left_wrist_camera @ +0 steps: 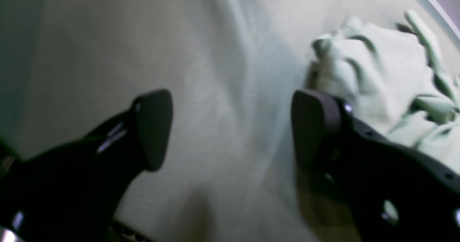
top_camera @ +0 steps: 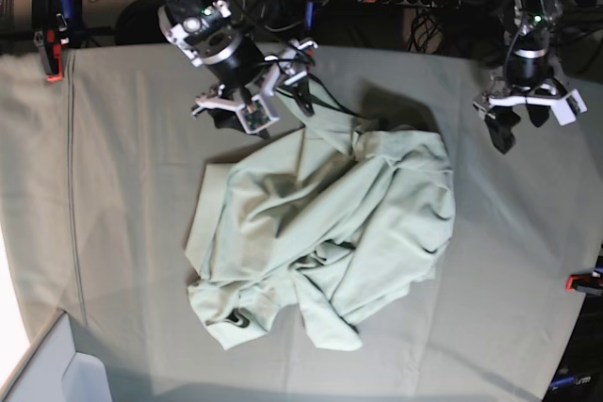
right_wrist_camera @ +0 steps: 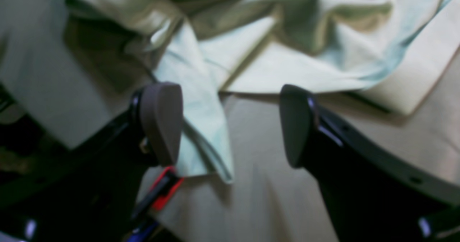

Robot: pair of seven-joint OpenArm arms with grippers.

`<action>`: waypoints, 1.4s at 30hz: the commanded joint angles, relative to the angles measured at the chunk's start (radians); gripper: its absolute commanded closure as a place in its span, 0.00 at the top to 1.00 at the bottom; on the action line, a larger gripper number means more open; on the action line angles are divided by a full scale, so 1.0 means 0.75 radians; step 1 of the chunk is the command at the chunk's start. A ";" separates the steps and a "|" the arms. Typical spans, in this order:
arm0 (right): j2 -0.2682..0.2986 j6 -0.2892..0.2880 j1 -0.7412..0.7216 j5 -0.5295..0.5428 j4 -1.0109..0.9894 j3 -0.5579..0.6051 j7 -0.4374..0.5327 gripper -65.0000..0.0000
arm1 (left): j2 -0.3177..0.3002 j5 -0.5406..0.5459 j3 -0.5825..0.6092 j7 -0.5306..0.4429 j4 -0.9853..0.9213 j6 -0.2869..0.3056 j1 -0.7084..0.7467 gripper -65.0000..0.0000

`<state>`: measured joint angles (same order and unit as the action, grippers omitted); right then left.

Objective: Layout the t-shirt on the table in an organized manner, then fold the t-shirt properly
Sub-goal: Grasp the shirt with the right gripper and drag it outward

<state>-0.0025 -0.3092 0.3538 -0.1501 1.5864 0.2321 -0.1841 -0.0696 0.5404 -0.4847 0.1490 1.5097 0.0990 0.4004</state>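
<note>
Both grippers stood open and empty: left gripper (top_camera: 524,112) at three o'clock, right gripper (top_camera: 247,101) at eleven. Layout was unfinished (my judgement); the crumpled t-shirt (top_camera: 320,233) on the tabletop (top_camera: 122,195) needed regrasping and spreading.

Blurred wrist views, soft overhead light

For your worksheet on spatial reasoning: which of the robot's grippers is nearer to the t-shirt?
The right gripper. It hangs at the t-shirt's far edge, jaws open over a strip of the fabric. The left gripper is off to the side, above bare table.
</note>
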 commanded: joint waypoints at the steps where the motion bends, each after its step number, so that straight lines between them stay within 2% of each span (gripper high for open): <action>1: -0.006 -0.012 -0.037 0.015 0.007 0.000 0.036 0.66 | -0.010 0.003 -0.016 -0.028 -0.001 0.006 -0.005 0.77; 6: 0.017 -0.012 -0.117 0.015 -0.060 -0.006 0.034 0.66 | -0.013 0.003 -0.073 -0.028 -0.066 0.006 -0.015 0.77; 14: 0.021 -0.012 -0.207 0.015 -0.277 -0.090 0.034 0.66 | -0.013 0.003 -0.081 -0.028 -0.075 0.006 -0.015 0.77; 21: 0.008 -0.012 -0.238 0.017 -0.326 -0.085 0.034 0.66 | -0.010 0.001 -0.071 -0.028 -0.075 0.006 -0.040 0.77; 24: -0.024 -0.012 -0.293 0.017 -0.400 -0.092 0.034 0.66 | -0.008 0.001 -0.071 -0.028 -0.075 0.006 -0.044 0.77; 32: -0.026 -0.012 -0.368 0.019 -0.516 -0.088 0.034 0.65 | -0.013 0.001 -0.075 -0.028 -0.072 0.006 -0.038 0.77; 34: -0.026 -0.012 -0.375 0.019 -0.514 -0.088 0.034 0.57 | -0.013 0.001 -0.075 -0.028 -0.072 0.006 -0.038 0.77; 36: -0.035 -0.012 -0.395 0.019 -0.518 -0.088 0.034 0.45 | -0.013 0.001 -0.071 -0.028 -0.072 0.006 -0.038 0.77; 38: -0.053 -0.012 -0.397 0.019 -0.518 -0.094 0.034 0.29 | -0.013 -0.001 -0.071 -0.028 -0.072 0.006 -0.040 0.77; 41: -0.055 -0.012 -0.399 0.019 -0.518 -0.094 0.034 0.00 | -0.013 -0.003 -0.069 -0.028 -0.072 0.006 -0.044 0.77; 42: -0.055 -0.012 -0.397 0.019 -0.514 -0.096 0.034 0.00 | -0.013 -0.001 -0.069 -0.028 -0.072 0.006 -0.044 0.77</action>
<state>-0.0418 -0.3077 0.0650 -0.1421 1.1866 0.1619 -0.1688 -0.0692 0.5396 -0.5339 0.1528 1.4395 0.0978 0.3676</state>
